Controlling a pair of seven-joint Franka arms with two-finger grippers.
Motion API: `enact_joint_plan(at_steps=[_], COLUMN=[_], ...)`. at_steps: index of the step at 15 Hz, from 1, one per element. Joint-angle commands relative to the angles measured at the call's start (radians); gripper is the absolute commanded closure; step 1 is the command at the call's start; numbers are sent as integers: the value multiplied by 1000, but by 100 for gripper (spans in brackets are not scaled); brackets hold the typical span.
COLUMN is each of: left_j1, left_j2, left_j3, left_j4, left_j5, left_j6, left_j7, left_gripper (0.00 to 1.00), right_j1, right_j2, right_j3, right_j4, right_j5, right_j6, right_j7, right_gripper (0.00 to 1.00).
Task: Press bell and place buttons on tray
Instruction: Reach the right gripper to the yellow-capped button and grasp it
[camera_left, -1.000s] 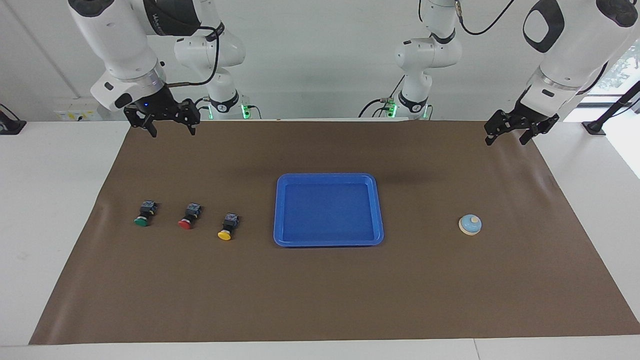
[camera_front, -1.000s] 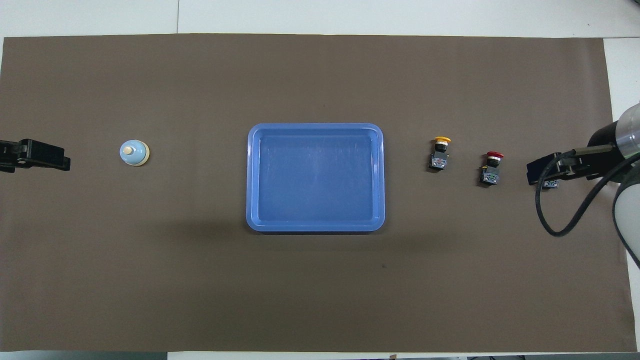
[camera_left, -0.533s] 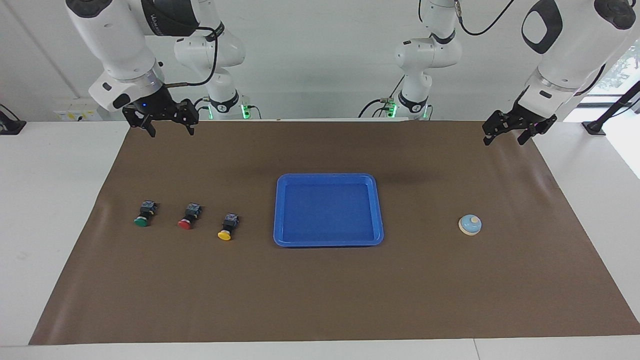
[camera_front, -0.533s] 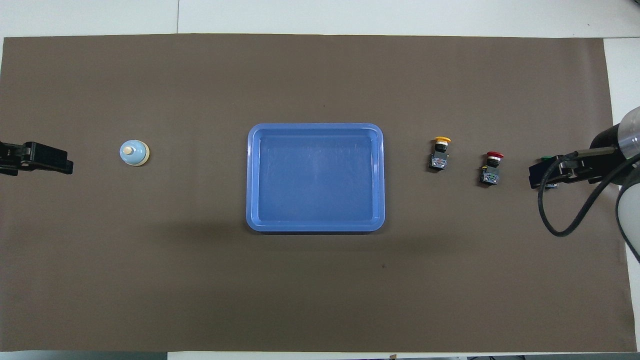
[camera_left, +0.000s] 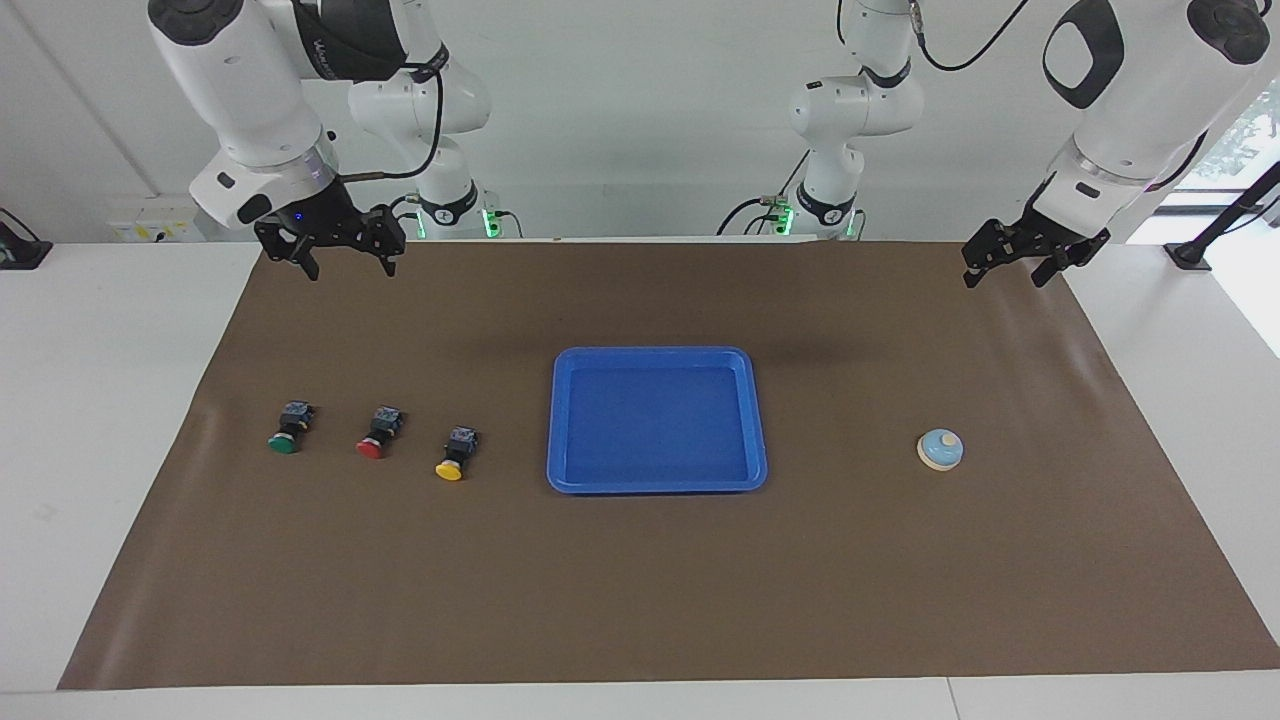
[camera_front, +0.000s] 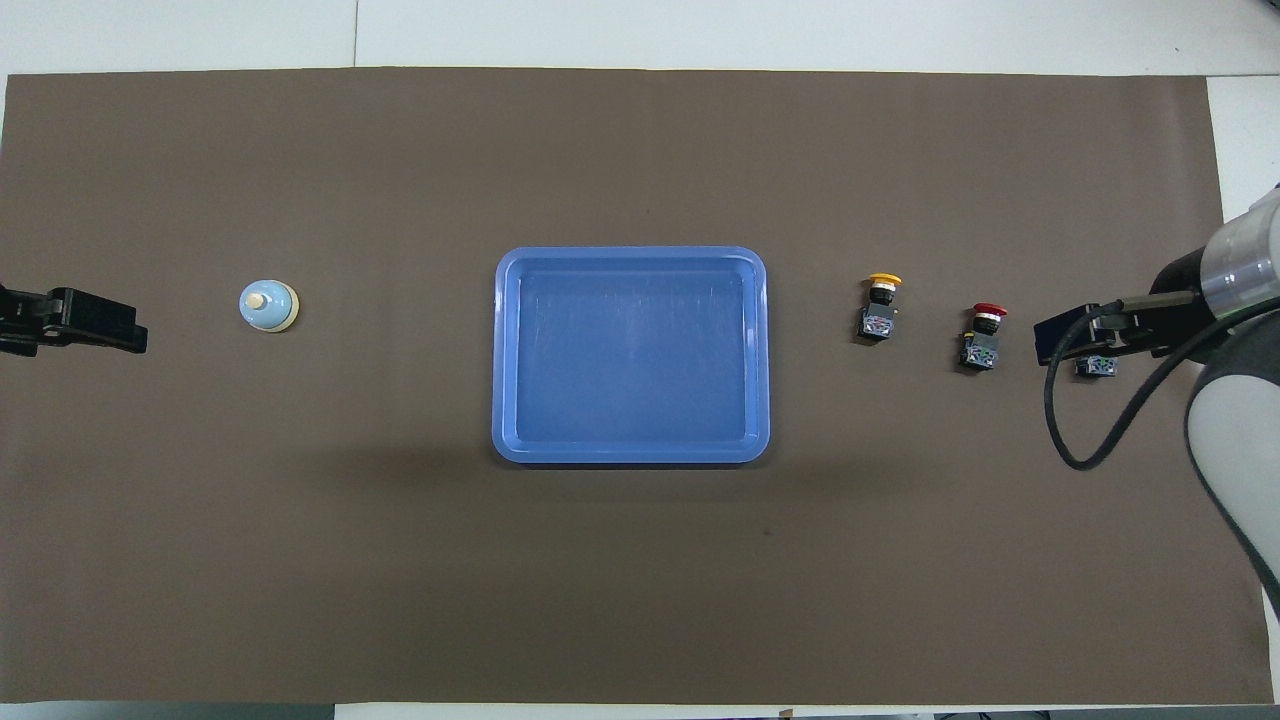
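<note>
The blue tray (camera_left: 657, 353) lies mid-table and also shows in the overhead view (camera_front: 630, 254). The green (camera_left: 284, 428), red (camera_left: 375, 433) and yellow (camera_left: 455, 453) buttons lie in a row toward the right arm's end. The light-blue bell (camera_left: 940, 449) stands toward the left arm's end. My right gripper (camera_left: 350, 262) is open, empty and raised high. In the overhead view the right gripper (camera_front: 1060, 338) covers most of the green button (camera_front: 1092, 367); the red (camera_front: 983, 335) and yellow (camera_front: 881, 305) buttons and the bell (camera_front: 268, 304) show whole. My left gripper (camera_left: 1005, 275) (camera_front: 110, 330) is open, empty and raised over the mat beside the bell.
A brown mat (camera_left: 640, 580) covers the table under all the things. The white table (camera_left: 110, 400) shows bare around the mat's edges. The arms' bases stand at the robots' edge of the table.
My right gripper has shifted a little toward the tray, over the green button. My left gripper has barely moved. The things on the mat have not moved.
</note>
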Motion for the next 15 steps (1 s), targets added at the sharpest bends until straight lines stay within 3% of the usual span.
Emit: enact_joint_plan(at_steps=[1, 5, 10, 15], left_j1=[2, 5, 5, 5], left_j2=[-2, -2, -2, -4], left_j3=[3, 4, 4, 3], left_j4=[2, 2, 2, 2], left_j5=[0, 0, 0, 0], left_j6=[-6, -6, -6, -6], left_j7=[-1, -1, -1, -1], left_gripper=[0, 0, 0, 0], right_j1=[-2, 67, 88, 88], right_j2=[-8, 107, 177, 295], right_j3=[9, 8, 8, 8], right_j4=[-103, -127, -276, -279], right_j5=[6, 6, 6, 8], right_j6=[101, 229, 540, 687], right_j7=[98, 236, 264, 287], right_gripper=[0, 0, 0, 0])
